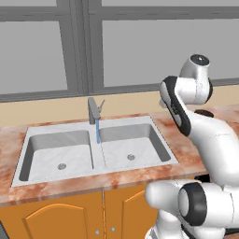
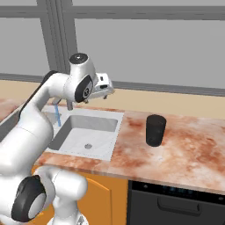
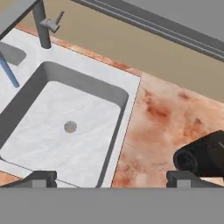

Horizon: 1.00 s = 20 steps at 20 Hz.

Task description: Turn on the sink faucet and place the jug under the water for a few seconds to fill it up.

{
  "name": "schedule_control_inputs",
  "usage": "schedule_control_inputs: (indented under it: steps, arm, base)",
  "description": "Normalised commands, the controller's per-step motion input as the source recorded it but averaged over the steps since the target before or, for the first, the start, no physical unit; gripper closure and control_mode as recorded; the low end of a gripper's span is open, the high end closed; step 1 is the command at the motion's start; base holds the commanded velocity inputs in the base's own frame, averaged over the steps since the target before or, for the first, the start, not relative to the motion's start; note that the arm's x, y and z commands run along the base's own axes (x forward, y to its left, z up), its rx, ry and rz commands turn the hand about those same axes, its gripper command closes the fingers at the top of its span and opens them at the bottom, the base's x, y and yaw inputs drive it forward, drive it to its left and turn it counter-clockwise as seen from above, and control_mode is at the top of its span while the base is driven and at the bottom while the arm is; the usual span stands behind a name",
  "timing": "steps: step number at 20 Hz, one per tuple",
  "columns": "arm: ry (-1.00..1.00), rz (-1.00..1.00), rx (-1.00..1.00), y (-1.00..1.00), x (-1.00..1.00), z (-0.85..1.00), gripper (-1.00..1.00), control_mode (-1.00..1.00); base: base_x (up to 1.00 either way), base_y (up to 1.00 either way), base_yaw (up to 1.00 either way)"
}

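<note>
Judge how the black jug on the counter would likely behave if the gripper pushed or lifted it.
The jug looks rigid, so it probably won't flex. Upright and taller than wide, it might tip if pushed high. Its matte surface likely grips reasonably well.

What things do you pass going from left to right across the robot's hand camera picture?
The blue water → the sink faucet → the drain in the sink bowl → the marbled counter → the black jug.
</note>
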Motion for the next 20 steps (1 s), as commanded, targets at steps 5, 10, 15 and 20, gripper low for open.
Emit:
schedule_control_inputs:
  steps: [5, 10, 15, 20]
  arm:
    - [-0.21, -0.10, 0.20, -1.00, -1.00, -0.98, -1.00, -1.00]
    - [-0.15, -0.14, 0.19, -1.00, -1.00, -0.39, -1.00, -1.00]
    - [-0.29, -0.03, 0.07, -1.00, -0.20, 0.00, -1.00, -1.00]
    - [-0.32, 0.00, 0.04, -0.80, 0.04, 0.00, -1.00, -1.00]
  base:
    - [0.00, 0.00, 0.00]
    - [0.00, 0.00, 0.00]
    - [0.00, 0.00, 0.00]
    - [0.00, 0.00, 0.00]
